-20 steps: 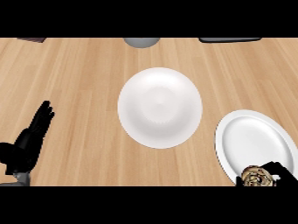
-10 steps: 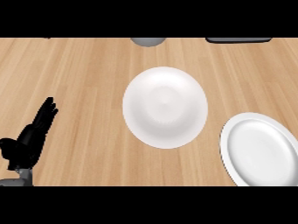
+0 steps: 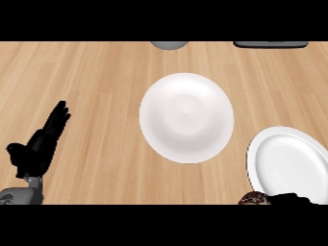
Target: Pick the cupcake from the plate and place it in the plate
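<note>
Brown frilled cupcake (image 3: 253,198) at the lower edge beside the right hand (image 3: 291,199), grasp unclear; left hand (image 3: 40,144) spread flat.

A light wooden counter top (image 3: 88,81) with lengthwise grain fills the view, evenly lit; a grey rounded object (image 3: 169,44) and a dark flat rectangular object (image 3: 271,44) sit at its far edge.

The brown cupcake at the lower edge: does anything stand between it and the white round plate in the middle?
Nothing visible does. Between the brown cupcake and the middle white round plate lies only bare wooden counter.
</note>
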Controlling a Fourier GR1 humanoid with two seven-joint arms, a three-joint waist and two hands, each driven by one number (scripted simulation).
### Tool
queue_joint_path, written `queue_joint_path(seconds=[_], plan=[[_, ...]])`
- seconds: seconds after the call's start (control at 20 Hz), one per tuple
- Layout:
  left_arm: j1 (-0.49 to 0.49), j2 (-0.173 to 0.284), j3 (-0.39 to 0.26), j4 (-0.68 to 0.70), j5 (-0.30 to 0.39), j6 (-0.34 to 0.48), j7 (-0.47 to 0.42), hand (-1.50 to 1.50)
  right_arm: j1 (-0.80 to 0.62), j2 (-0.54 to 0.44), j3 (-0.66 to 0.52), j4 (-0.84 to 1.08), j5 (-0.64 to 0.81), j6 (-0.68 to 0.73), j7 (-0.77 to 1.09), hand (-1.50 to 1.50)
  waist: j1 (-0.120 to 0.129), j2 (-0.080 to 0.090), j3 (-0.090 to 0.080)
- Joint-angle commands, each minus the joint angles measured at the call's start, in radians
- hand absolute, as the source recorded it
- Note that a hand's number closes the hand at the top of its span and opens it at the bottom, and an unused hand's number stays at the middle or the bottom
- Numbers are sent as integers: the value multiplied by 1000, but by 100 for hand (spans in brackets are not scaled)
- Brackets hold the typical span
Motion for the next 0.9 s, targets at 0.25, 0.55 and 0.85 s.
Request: queue_joint_path(seconds=[0.25, 0.55, 0.85], plan=[[-9, -42, -22, 27, -45, 19, -31, 0, -514, 12, -134, 251, -233, 137, 227, 150, 14, 4, 2], [-21, -2, 13, 25, -7, -42, -17, 0, -697, 12, -226, 582, -371, -52, 235, 150, 21, 4, 3], [-19, -36, 11, 45, -28, -14, -37, 0, -909, 12, -354, 820, -503, -131, 183, 150, 23, 5, 3]])
